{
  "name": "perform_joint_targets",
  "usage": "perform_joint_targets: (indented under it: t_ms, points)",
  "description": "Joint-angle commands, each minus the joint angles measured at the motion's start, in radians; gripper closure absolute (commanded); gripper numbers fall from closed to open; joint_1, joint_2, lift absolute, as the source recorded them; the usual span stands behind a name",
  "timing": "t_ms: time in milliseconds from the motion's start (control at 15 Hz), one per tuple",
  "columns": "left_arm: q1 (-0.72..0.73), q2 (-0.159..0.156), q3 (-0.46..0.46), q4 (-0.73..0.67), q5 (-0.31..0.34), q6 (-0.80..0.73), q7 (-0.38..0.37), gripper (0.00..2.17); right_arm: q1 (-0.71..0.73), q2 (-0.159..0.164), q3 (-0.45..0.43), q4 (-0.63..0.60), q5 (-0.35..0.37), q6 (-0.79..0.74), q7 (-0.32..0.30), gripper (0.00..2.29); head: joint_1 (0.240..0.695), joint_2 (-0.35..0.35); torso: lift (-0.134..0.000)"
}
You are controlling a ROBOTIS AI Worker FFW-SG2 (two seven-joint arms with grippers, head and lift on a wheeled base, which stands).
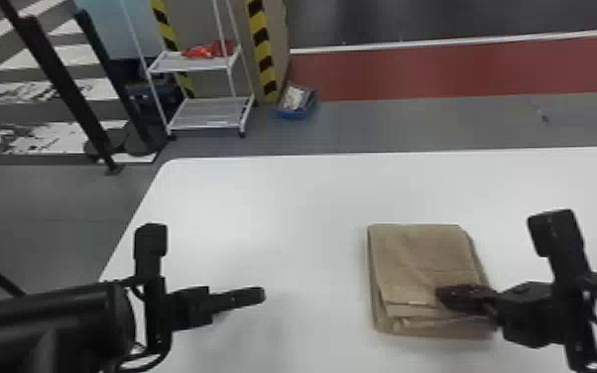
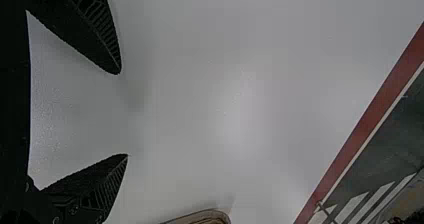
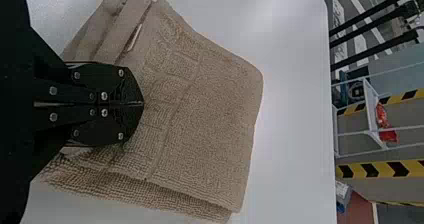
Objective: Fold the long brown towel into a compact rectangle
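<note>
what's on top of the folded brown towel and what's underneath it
The shut right claw is over the towel, near its right edge. White tabletop shows around; whatever lies underneath is covered.

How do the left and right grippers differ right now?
The left gripper is open, while the right gripper has its fingers together. The left gripper hovers over the white table; the right gripper is at the near right part of the folded brown towel. Both are black.

The towel point(image 1: 419, 253) lies folded at four o'clock on the desk point(image 1: 287, 198), the right gripper point(image 1: 445, 296) seemingly touching it. The left gripper point(image 1: 258, 295) hangs near seven o'clock.
</note>
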Motion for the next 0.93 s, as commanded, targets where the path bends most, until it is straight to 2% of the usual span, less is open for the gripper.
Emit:
perform_joint_targets:
  t_ms: [0,333,533,667,733,867]
  points:
    - [-0.001,0.000,-0.001,0.001,0.000,0.000,0.000,0.15,0.000,0.001,-0.050,-0.093,-0.042,0.065,0.021,1.66,0.695,0.174,-0.124]
    - [-0.002,0.002,0.000,0.014,0.000,-0.015,0.003,0.15,0.081,-0.008,-0.115,-0.125,-0.054,0.044,0.049,1.66,0.695,0.142,-0.124]
    - [-0.001,0.002,-0.012,0.016,0.000,-0.015,0.003,0.15,0.083,-0.008,-0.104,-0.035,-0.035,-0.039,0.031,1.66,0.695,0.128,-0.124]
    - [0.001,0.002,-0.007,0.011,0.000,-0.015,0.000,0.15,0.066,-0.007,-0.102,0.004,-0.035,-0.042,0.026,1.66,0.695,0.117,-0.124]
    - [0.002,0.002,-0.001,0.005,0.000,-0.012,-0.003,0.15,0.066,-0.007,-0.105,-0.002,-0.042,-0.042,0.026,1.66,0.695,0.117,-0.124]
    - [0.005,0.000,0.003,-0.024,0.008,0.006,-0.006,0.15,0.052,0.000,-0.145,-0.102,-0.127,0.035,0.029,1.66,0.695,0.119,-0.124]
